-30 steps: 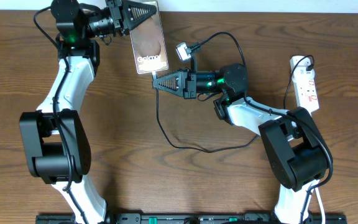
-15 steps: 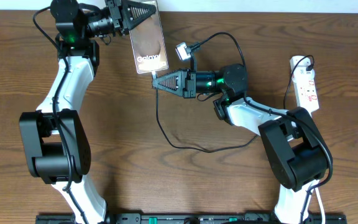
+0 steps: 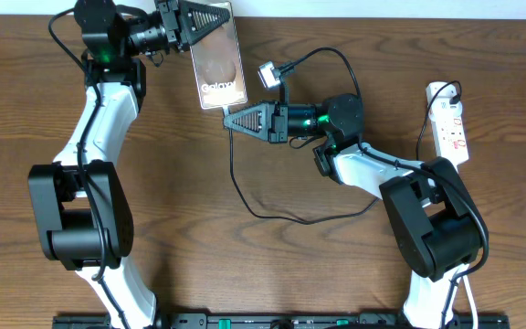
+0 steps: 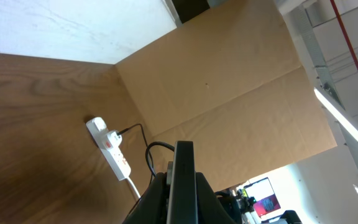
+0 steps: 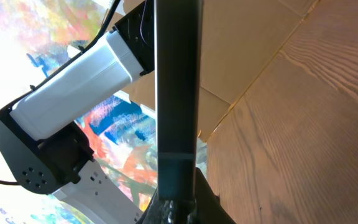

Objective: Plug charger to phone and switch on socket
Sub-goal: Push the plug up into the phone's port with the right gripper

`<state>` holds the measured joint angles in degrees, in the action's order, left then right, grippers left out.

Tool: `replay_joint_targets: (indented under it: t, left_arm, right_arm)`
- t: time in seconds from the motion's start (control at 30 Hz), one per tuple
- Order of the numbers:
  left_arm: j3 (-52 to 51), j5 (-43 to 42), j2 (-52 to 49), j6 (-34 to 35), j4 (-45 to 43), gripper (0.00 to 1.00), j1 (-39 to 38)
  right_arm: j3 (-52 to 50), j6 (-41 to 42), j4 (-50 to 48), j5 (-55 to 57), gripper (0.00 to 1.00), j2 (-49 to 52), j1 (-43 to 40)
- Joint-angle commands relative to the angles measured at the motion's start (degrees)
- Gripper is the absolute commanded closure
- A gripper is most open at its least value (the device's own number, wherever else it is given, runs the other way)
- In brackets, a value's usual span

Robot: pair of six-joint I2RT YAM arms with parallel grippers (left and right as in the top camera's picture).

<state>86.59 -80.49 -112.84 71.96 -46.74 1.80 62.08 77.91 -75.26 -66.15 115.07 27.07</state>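
Note:
The phone (image 3: 219, 59) is held off the table at the top, screen up, by my left gripper (image 3: 223, 16), which is shut on its far end. In the left wrist view the phone (image 4: 184, 155) stands edge-on between the jaws (image 4: 182, 183). My right gripper (image 3: 227, 119) is shut on the charger plug, pressed against the phone's near end. I cannot tell whether the plug is seated. The charger cable (image 3: 233, 174) hangs down and loops right. In the right wrist view the phone's edge (image 5: 178, 74) rises from the jaws (image 5: 178, 204). The socket (image 3: 449, 123) lies at the far right.
The socket also shows in the left wrist view (image 4: 114, 152), with its cord beside it. A small grey wrist camera (image 3: 269, 75) sits above my right arm. My left arm's white link (image 5: 79, 74) fills the left of the right wrist view. Brown cardboard stands behind the table (image 4: 229, 81).

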Motion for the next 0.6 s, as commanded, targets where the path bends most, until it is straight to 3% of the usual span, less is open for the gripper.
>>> replay_joint_targets:
  t: [0.0,0.57]
  left_arm:
    - [0.3,-2.7,0.5,-0.6,-0.5,0.92,0.0]
    - [0.3,-6.1,0.5,-0.6,-0.5,0.93,0.0]
  right_arm:
    - [0.1,0.5,-0.5,3.3,0.99,0.2,0.6]
    - [0.1,2.3,-1.3,8.7,0.99,0.2,0.7]
